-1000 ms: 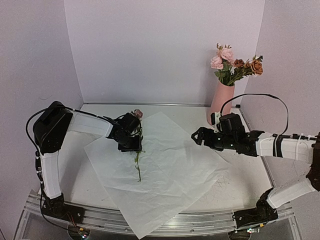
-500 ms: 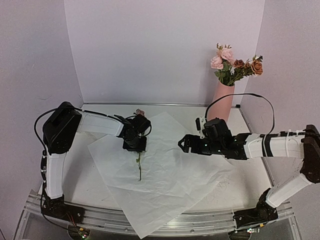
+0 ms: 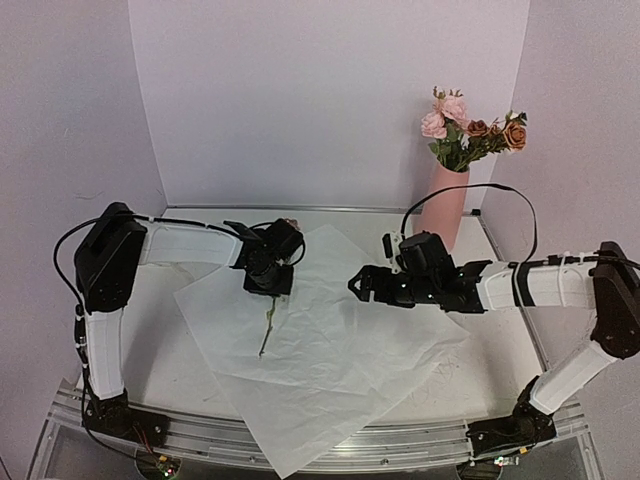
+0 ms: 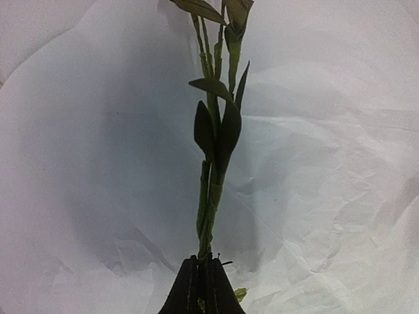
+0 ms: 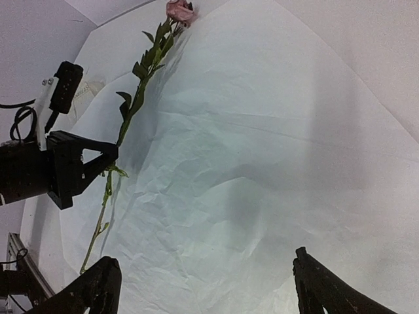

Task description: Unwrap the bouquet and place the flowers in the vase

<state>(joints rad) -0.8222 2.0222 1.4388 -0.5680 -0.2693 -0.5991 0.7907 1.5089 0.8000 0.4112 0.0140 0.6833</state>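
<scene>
The bouquet's crinkled white paper (image 3: pixel 340 340) lies spread flat on the table. One pink rose on a long green stem (image 3: pixel 266 325) lies across its left part, its head (image 5: pixel 178 10) at the paper's far edge. My left gripper (image 3: pixel 268 282) is shut on that stem (image 4: pixel 213 176), pinching it mid-length between its fingers (image 4: pixel 190 288). My right gripper (image 3: pixel 358 285) hovers open over the middle of the paper (image 5: pixel 249 163) with nothing between its fingers (image 5: pixel 95 288). The salmon-pink vase (image 3: pixel 445 205) stands at the back right, holding several flowers (image 3: pixel 465 130).
White walls close in the table at the back and on both sides. The paper's near corner (image 3: pixel 285 460) hangs over the metal rail at the front edge. The left gripper's black body (image 5: pixel 65 170) shows at the left of the right wrist view.
My left gripper has closed on the rose stem, whose lower end swung slightly left. My right arm moved left, from near the vase to over the middle of the paper, still open.
</scene>
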